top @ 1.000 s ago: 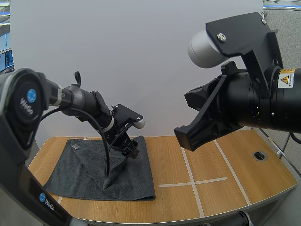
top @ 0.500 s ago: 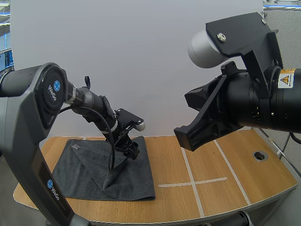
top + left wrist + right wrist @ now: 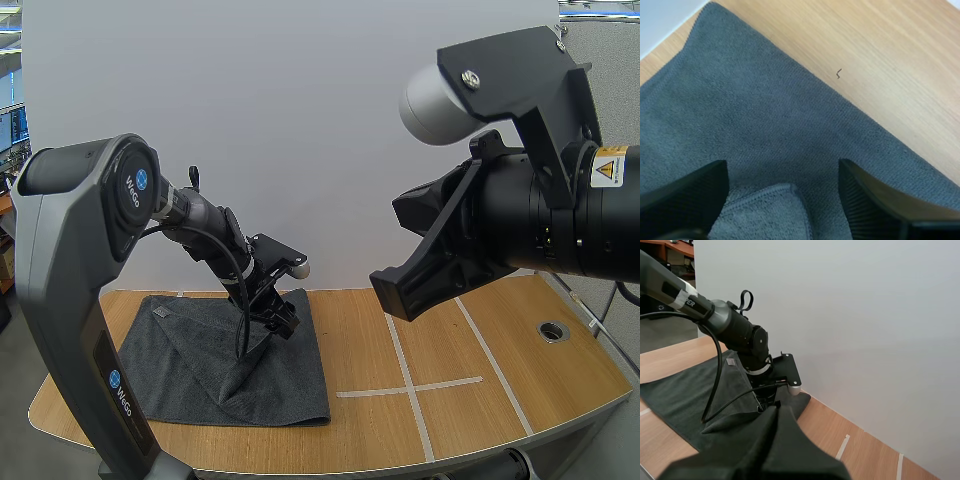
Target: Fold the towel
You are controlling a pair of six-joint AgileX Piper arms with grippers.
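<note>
A dark grey towel point(image 3: 180, 350) lies on the left half of the wooden table point(image 3: 480, 400), with one part raised in a ridge that runs up to my left gripper point(image 3: 281, 324). In the left wrist view that gripper point(image 3: 782, 172) is open, its fingers point(image 3: 690, 192) standing wide apart over the towel point(image 3: 765, 110). A folded corner of the cloth point(image 3: 767, 212) lies between them. My right gripper point(image 3: 777, 415) is shut as one dark wedge, held in the air well off the towel point(image 3: 680, 385) and facing the left gripper point(image 3: 765, 402).
White tape lines point(image 3: 410, 385) cross the table's right half. A round hole point(image 3: 553, 329) sits near the right edge. Bare wood point(image 3: 890, 75) lies beyond the towel's hem. A white wall stands behind the table.
My left arm's near links have swung rightward and more upright. Its gripper has stayed at the towel's raised ridge. The right arm has not moved.
</note>
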